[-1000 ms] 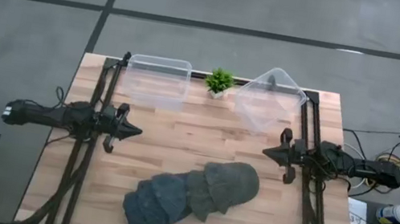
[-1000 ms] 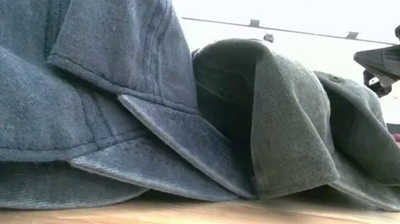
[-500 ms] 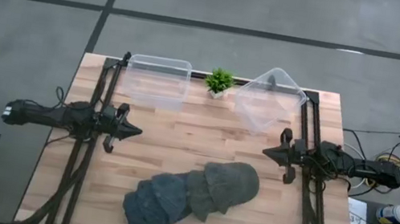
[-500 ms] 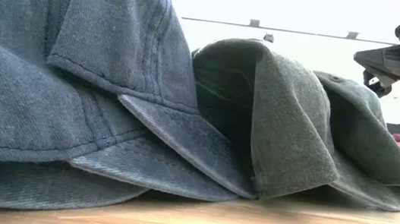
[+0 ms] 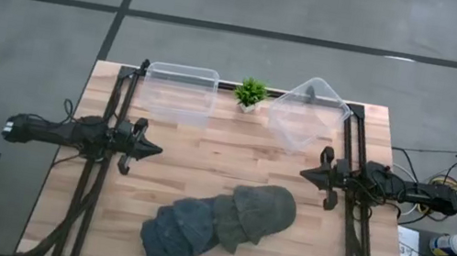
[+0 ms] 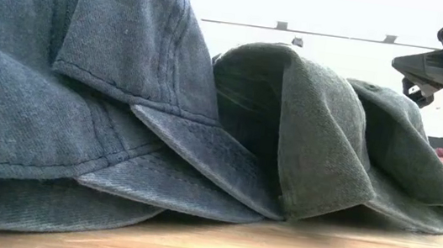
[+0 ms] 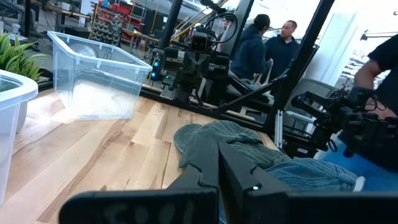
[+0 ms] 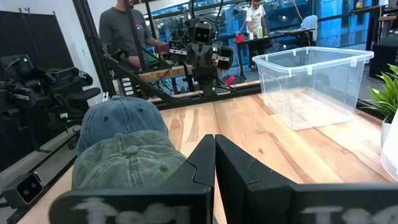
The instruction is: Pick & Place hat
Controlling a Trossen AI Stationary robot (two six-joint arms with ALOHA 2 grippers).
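Hats are lying soft, light, overlapping; we're judging a crown pinch safest; left gripper and right gripper are waiting, fingers pressed together, empty.

No legible text, label or number anywhere.

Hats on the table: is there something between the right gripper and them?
Nothing visible does. The right gripper hangs shut over bare table, and the row of hats lies open on the near side. The left gripper waits opposite.
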